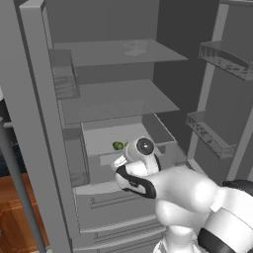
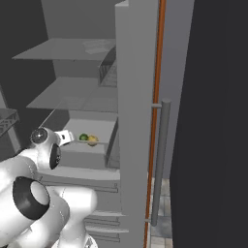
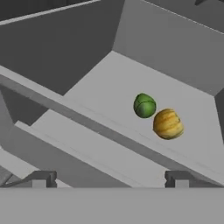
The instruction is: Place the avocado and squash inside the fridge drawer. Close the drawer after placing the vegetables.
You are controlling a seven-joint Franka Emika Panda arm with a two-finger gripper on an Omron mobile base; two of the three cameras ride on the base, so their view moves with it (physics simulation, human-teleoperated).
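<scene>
The fridge drawer [image 3: 170, 48] stands pulled out, a grey open-topped bin. On its floor lie the green avocado [image 3: 144, 105] and, touching it, the yellow squash [image 3: 168, 124]. My gripper [image 3: 109, 180] is open, with nothing between its fingers, just outside the drawer's front wall and slightly above it. From the right base view the avocado [image 2: 84, 137] and squash [image 2: 92, 140] sit side by side in the drawer [image 2: 82, 157], with the gripper [image 2: 68, 137] close to their left. In the left base view the avocado [image 1: 118, 146] shows in the drawer [image 1: 158, 129] just past my wrist.
Flat grey shelves [image 1: 118, 96] stack above the drawer. Lower flat-fronted drawers [image 1: 113, 205] sit beneath it. Door bins [image 1: 210, 133] hang on the open door at the right. The other door's edge and its long handle [image 2: 162, 160] stand close on the left.
</scene>
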